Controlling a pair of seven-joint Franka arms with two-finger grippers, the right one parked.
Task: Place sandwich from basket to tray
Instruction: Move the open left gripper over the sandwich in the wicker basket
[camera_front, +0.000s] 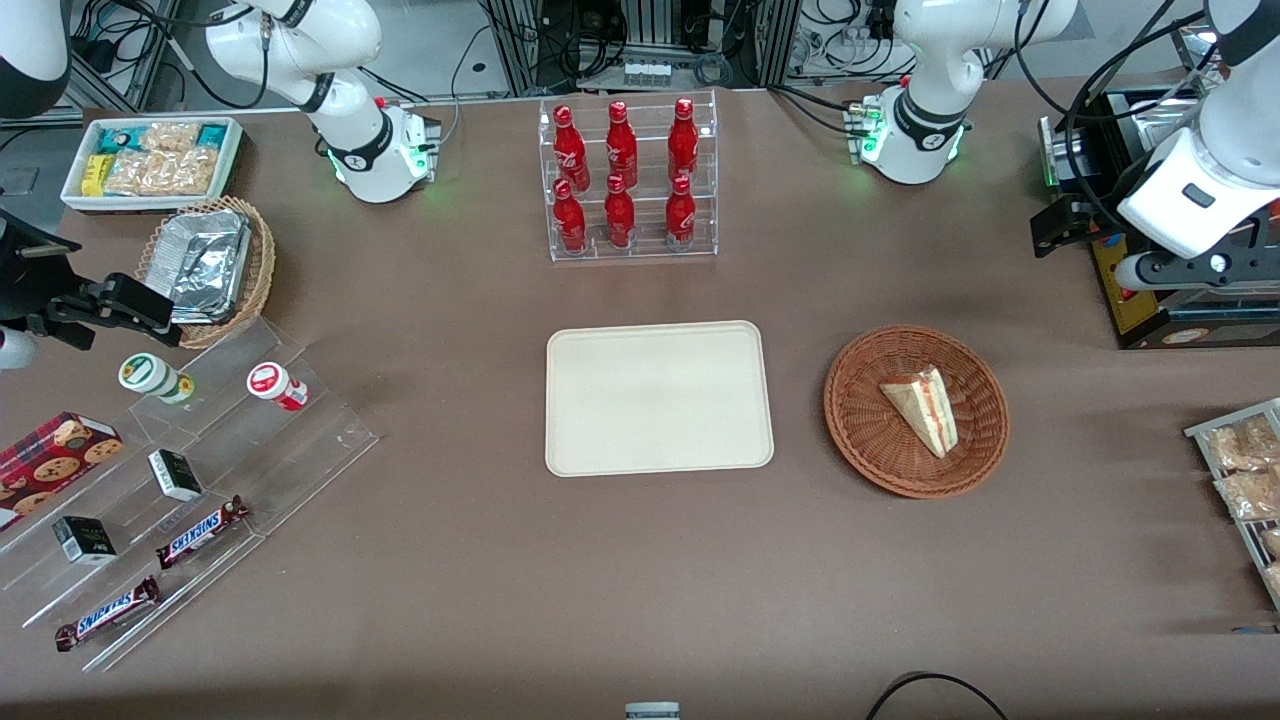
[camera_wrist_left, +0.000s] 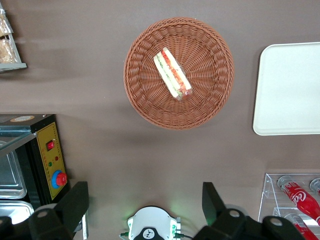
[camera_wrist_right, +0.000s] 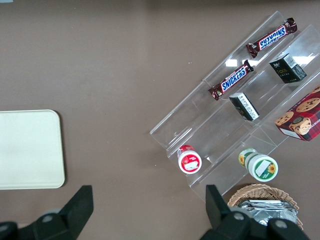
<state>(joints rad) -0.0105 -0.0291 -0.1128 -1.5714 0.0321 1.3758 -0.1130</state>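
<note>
On the brown table (camera_front: 450, 560), toward the parked arm's end, clear acrylic steps (camera_front: 190, 480) carry two Snickers bars (camera_front: 200, 532), small dark boxes and two capped cups. Near the middle lies the cream-beige tray (camera_front: 658, 397), bare, with a clear rack of six red cola bottles (camera_front: 627, 180) farther from the front camera than it. Beside the tray, toward the working arm's end, sits the reddish-brown wicker basket (camera_front: 916, 410), and the wrapped sandwich (camera_front: 925, 408) lies in it on its side, its red and green filling showing in the wrist view (camera_wrist_left: 172, 74). The pincer (camera_wrist_left: 145, 202) hangs high above the table with its fingers (camera_wrist_left: 75, 202) spread wide, holding nothing, well apart from the basket (camera_wrist_left: 178, 72).
</note>
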